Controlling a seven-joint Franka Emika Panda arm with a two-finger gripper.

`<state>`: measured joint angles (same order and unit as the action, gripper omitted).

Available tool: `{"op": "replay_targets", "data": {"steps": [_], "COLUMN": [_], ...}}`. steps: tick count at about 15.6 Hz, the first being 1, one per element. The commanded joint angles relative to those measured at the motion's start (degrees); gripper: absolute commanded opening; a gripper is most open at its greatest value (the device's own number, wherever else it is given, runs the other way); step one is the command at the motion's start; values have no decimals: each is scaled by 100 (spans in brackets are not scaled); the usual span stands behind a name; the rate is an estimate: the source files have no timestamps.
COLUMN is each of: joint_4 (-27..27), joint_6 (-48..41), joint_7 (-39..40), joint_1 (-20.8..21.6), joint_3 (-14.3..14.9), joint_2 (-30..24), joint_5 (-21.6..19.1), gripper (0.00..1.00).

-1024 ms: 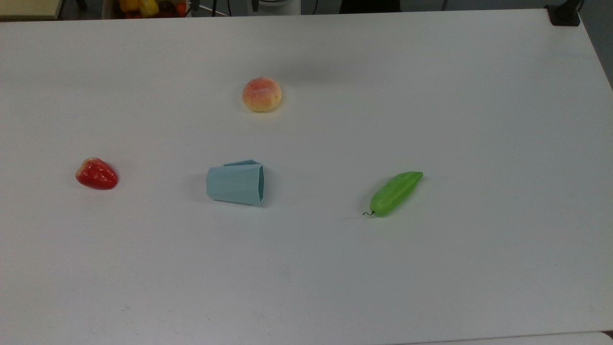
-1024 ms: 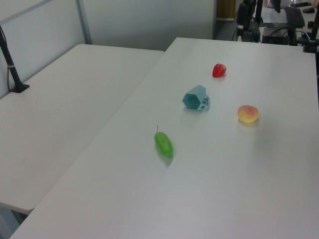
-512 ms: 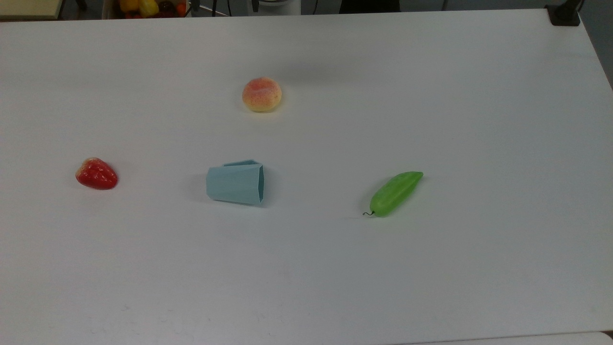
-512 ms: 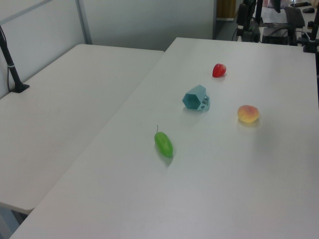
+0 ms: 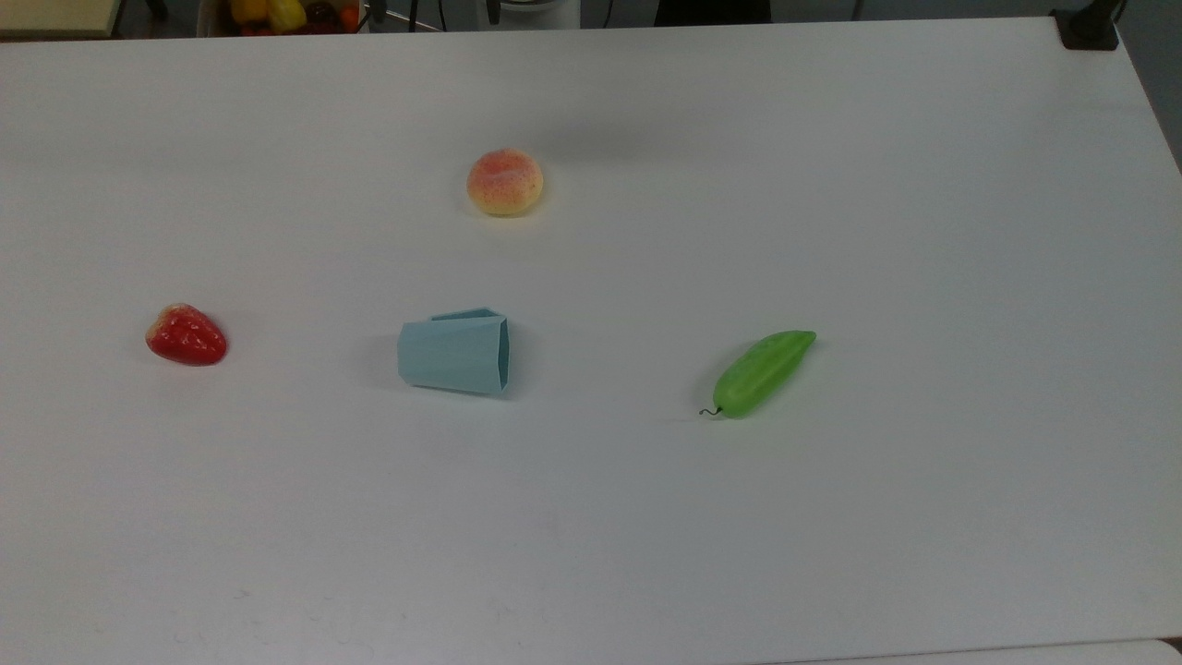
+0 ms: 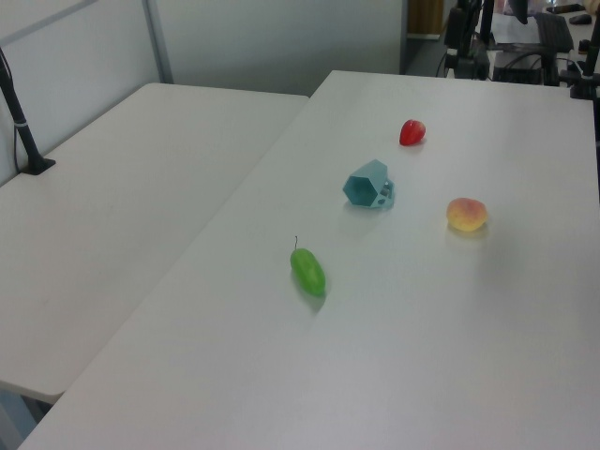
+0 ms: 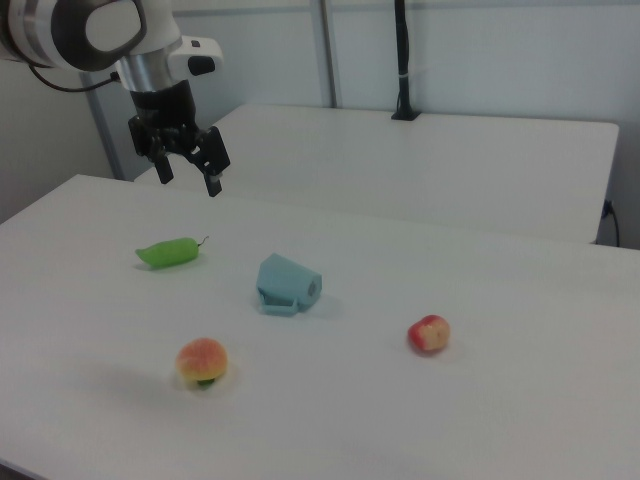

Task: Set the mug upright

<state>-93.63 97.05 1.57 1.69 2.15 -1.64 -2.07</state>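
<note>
White table [image 5: 831, 139], mug [image 5: 454, 355] sideways, mid-table

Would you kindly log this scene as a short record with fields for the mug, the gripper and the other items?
mug: mug lies on its side, hexagonal rim toward the top view's right
gripper: gripper in the air above the table, fingers apart, holding nothing
peach: peach apart from the mug
strawberry: strawberry at the top view's left
green vegetable: green vegetable at the top view's right
task state: mug not yet upright
</note>
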Motion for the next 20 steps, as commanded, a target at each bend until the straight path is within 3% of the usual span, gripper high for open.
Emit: {"op": "replay_targets", "data": {"steps": [1,10,13,16,20], "joint_4": [-15,73,256,854,961], "joint_6": [130,112,130,121,287], "joint_7": [80,106,106,71,-77], "joint_1": [42,51,59,121,621], "joint_3": [22,13,-21,-48,-48], "joint_2": [41,93,408,927,1165], "joint_5": [-75,-83,48,530,1383], "gripper": [100,100,100,100,100]}}
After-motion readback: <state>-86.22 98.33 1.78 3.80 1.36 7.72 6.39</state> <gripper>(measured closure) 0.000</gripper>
